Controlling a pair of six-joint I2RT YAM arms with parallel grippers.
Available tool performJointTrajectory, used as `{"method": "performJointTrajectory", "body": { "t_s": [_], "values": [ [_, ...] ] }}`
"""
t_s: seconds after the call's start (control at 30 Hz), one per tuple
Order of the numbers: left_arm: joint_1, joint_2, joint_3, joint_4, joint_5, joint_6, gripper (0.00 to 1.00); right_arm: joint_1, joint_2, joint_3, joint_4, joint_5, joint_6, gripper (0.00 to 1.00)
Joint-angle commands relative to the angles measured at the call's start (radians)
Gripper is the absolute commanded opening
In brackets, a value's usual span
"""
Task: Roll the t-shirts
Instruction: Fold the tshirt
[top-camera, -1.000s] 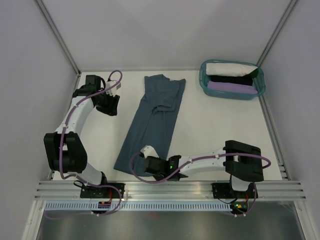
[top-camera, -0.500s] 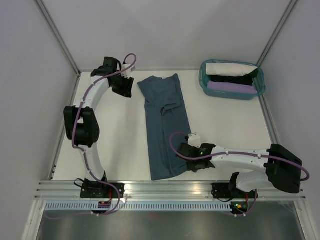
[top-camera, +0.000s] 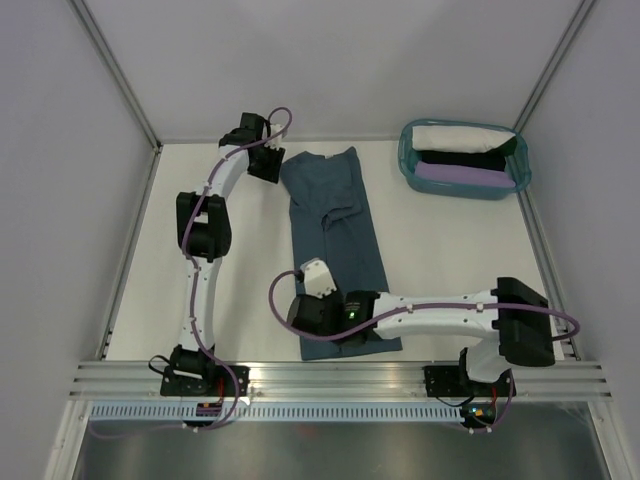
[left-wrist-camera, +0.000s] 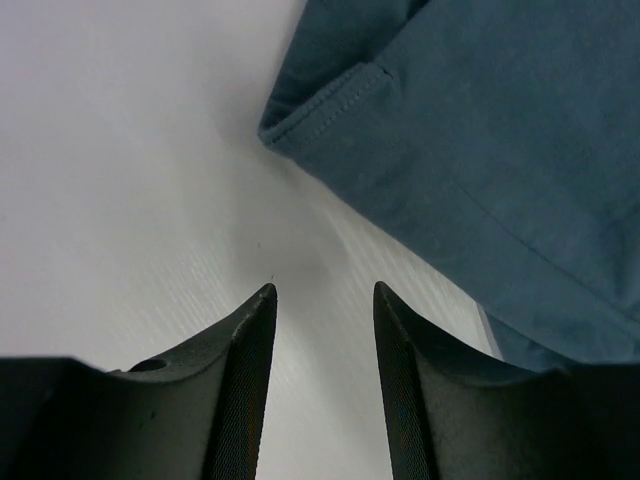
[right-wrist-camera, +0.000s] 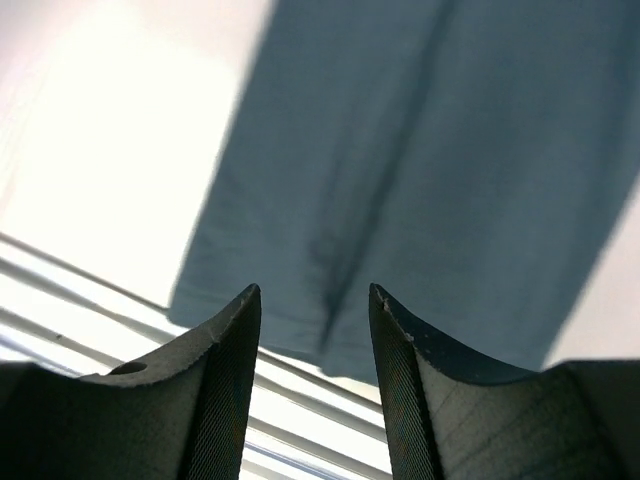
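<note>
A slate-blue t-shirt (top-camera: 335, 225) lies folded into a long strip down the table's middle, collar end far, hem end near. My left gripper (top-camera: 270, 165) hovers just left of the strip's far left corner. In the left wrist view this gripper (left-wrist-camera: 322, 292) is open over bare table, with the t-shirt's (left-wrist-camera: 480, 150) corner ahead and to the right. My right gripper (top-camera: 322, 322) hangs over the near end; it (right-wrist-camera: 313, 292) is open above the t-shirt's hem (right-wrist-camera: 430, 150), holding nothing. White (top-camera: 460, 137), black (top-camera: 455, 157) and lilac (top-camera: 460, 173) bundles lie in the basket.
A teal plastic basket (top-camera: 405, 160) stands at the far right corner. Metal rails (top-camera: 340, 378) run along the table's near edge, just below the shirt's hem. Grey walls close in the table on the left, right and far sides.
The shirt's near end has swung right, from slanting to nearly straight. My right gripper has opened and risen over the hem. My left arm has moved right to the far corner.
</note>
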Motion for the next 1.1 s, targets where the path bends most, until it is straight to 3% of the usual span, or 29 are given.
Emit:
{"method": "performJointTrajectory", "body": {
  "t_s": [0.0, 0.17, 0.27, 0.47, 0.67, 0.77, 0.9, 1.0, 1.07],
  "values": [
    [0.003, 0.003, 0.075, 0.075, 0.017, -0.073, 0.50, 0.049, 0.092, 0.052, 0.087, -0.005, -0.072, 0.53],
    [0.009, 0.046, 0.075, 0.092, 0.102, -0.209, 0.57, 0.052, 0.129, 0.024, 0.206, -0.071, -0.062, 0.53],
    [0.013, 0.086, 0.142, 0.074, 0.105, -0.256, 0.60, 0.064, 0.226, 0.090, 0.178, -0.082, -0.092, 0.54],
    [0.015, 0.100, 0.123, 0.088, 0.148, -0.386, 0.64, 0.115, 0.334, 0.162, 0.133, -0.091, -0.086, 0.53],
    [0.017, 0.147, 0.115, 0.074, 0.179, -0.437, 0.51, 0.115, 0.370, 0.130, 0.082, -0.103, -0.017, 0.47],
    [0.018, 0.166, 0.116, 0.077, 0.194, -0.449, 0.45, 0.115, 0.373, 0.121, 0.107, -0.120, -0.028, 0.35],
    [0.021, 0.170, 0.116, 0.092, 0.176, -0.464, 0.36, 0.121, 0.358, 0.069, 0.127, -0.174, -0.026, 0.11],
    [0.032, 0.166, 0.116, 0.115, 0.166, -0.495, 0.25, 0.134, 0.314, 0.000, 0.151, -0.209, -0.011, 0.00],
    [0.036, 0.164, 0.116, 0.124, 0.162, -0.501, 0.16, 0.149, 0.286, -0.023, 0.163, -0.223, -0.016, 0.00]
  ]
}}
